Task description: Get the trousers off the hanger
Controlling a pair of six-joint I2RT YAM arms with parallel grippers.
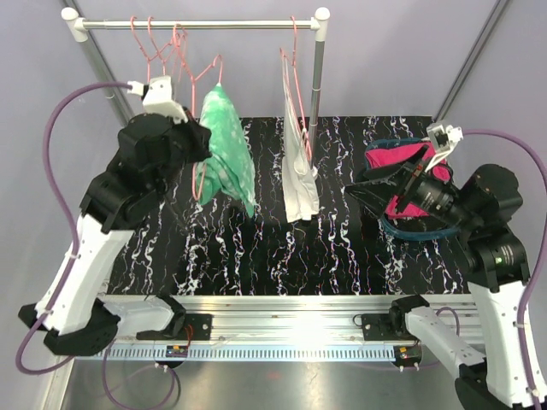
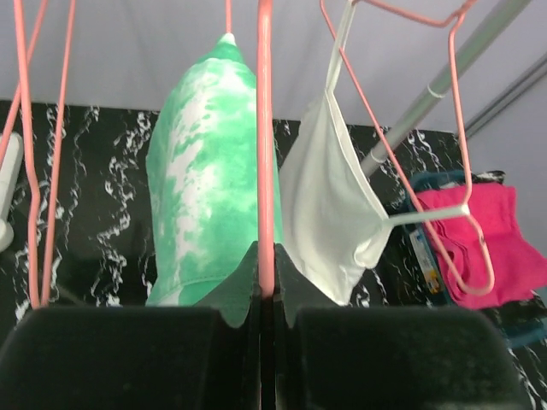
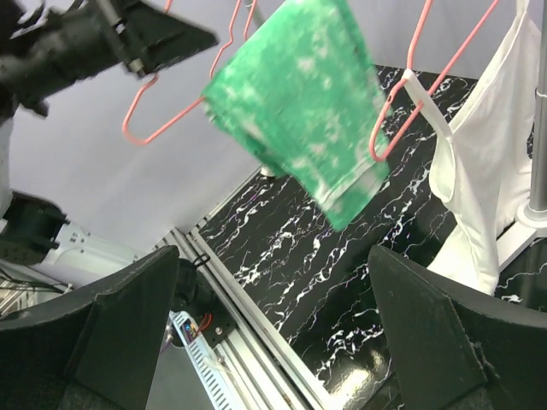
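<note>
Beneath the clothes rail [image 1: 201, 25], left gripper [image 2: 266, 295] clamped on the pink hanger [image 2: 265, 128] carrying green trousers [image 2: 201, 171], right gripper [image 3: 273, 282] wide open, empty.

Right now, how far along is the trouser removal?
Done: the left gripper is shut on the pink hanger wire. In hand: nothing more; the green trousers hang draped over that hanger. Left: the right gripper is open and apart from the cloth, so gripping the trousers and pulling them off both remain.

Bright, even overhead light, glare on the metal rail [image 1: 299, 329], wrist views soft up close
</note>
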